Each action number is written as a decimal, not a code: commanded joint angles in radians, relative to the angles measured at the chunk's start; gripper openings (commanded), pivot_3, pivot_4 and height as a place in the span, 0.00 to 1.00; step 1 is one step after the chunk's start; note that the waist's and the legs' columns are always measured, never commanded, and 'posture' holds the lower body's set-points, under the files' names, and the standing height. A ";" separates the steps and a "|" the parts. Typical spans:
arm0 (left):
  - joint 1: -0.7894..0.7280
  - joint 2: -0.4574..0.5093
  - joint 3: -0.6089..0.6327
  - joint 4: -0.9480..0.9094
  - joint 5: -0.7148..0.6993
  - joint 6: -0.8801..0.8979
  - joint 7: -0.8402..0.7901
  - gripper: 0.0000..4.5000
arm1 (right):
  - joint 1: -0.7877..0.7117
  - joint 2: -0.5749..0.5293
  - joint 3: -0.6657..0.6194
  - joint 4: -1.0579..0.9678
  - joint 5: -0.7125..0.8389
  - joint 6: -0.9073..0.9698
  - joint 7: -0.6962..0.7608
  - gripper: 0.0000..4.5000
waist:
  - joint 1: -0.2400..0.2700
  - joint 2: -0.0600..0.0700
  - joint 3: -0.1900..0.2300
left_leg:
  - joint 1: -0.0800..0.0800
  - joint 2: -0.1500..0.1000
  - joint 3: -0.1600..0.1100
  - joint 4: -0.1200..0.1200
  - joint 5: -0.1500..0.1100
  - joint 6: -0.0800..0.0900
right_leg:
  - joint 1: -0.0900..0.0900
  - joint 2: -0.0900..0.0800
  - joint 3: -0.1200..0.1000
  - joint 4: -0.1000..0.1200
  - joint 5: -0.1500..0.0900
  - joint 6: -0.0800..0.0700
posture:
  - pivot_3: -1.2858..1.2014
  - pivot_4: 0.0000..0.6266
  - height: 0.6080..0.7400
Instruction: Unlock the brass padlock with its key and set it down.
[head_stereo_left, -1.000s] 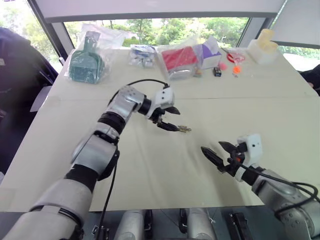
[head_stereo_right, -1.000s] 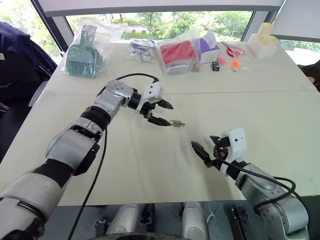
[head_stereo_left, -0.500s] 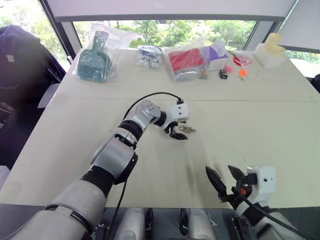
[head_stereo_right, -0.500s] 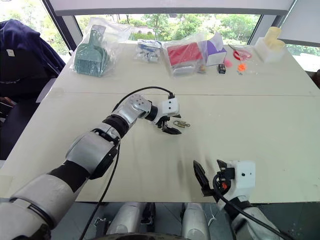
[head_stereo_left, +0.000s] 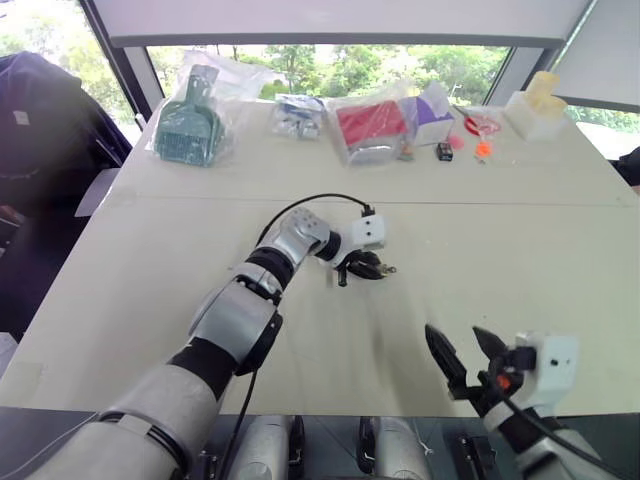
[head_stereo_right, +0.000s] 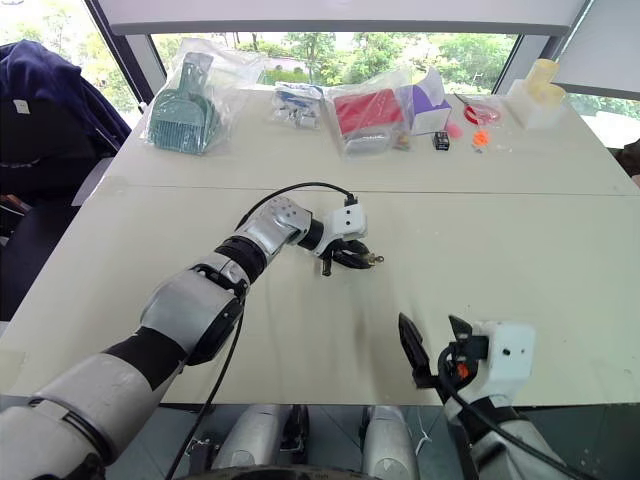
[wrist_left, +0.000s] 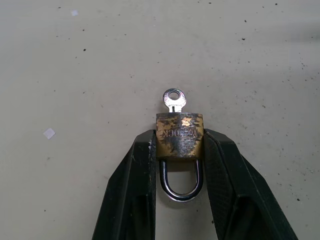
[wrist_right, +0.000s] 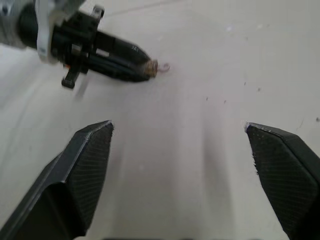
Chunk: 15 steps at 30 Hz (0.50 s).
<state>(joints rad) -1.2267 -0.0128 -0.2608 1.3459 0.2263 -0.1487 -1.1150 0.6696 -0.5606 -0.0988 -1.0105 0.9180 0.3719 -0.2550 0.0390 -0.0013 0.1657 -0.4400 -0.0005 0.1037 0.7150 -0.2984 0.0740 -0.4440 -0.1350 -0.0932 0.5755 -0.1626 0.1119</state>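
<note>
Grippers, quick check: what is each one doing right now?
Left gripper: shut on the brass padlock, the key sticking out of it.
Right gripper: open, holding nothing.

– What do you have along the far edge of your table?
– You've got a bagged green scoop, a red pack in plastic, a purple box and a small black box

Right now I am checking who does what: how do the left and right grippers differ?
The left gripper is shut on the brass padlock, whose key sticks out of its body; the right gripper is open and holds nothing. The left is low at the table near its middle; the right hangs back by the near edge. Both have two black fingers.
</note>
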 joint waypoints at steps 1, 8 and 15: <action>-0.026 0.025 0.092 -0.019 -0.068 -0.097 0.010 0.17 | -0.151 0.051 -0.042 0.017 0.190 -0.011 -0.064 0.97 | 0.000 0.000 0.000 | 0.000 0.000 0.000 0.000 0.000 0.000 | 0.000 0.000 0.000 0.000 0.000 0.000 | 0.52 0.24 0.96; 0.039 0.088 0.231 -0.352 -0.299 -0.114 -0.227 0.17 | -0.498 0.178 -0.023 0.176 0.429 -0.029 -0.091 0.97 | -0.001 0.001 0.001 | -0.003 0.000 0.001 0.000 0.000 0.000 | -0.005 0.001 0.000 0.002 0.000 0.000 | 0.52 0.24 0.96; 0.292 0.146 0.167 -0.926 -0.380 0.124 -0.186 0.17 | -0.758 0.213 -0.019 0.355 0.478 0.012 -0.037 0.97 | -0.012 0.003 0.001 | -0.002 -0.001 0.001 0.001 0.000 0.001 | -0.002 0.001 0.001 0.003 0.000 -0.001 | 0.52 0.24 0.96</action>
<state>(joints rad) -0.9172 0.1302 -0.0820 0.5323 -0.1221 -0.0624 -1.3206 -0.0673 -0.3521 -0.1154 -0.6584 1.3780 0.3756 -0.3195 0.0272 0.0017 0.1667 -0.4419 -0.0016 0.1042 0.7166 -0.2978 0.0744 -0.4456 -0.1344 -0.0925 0.5788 -0.1621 0.1113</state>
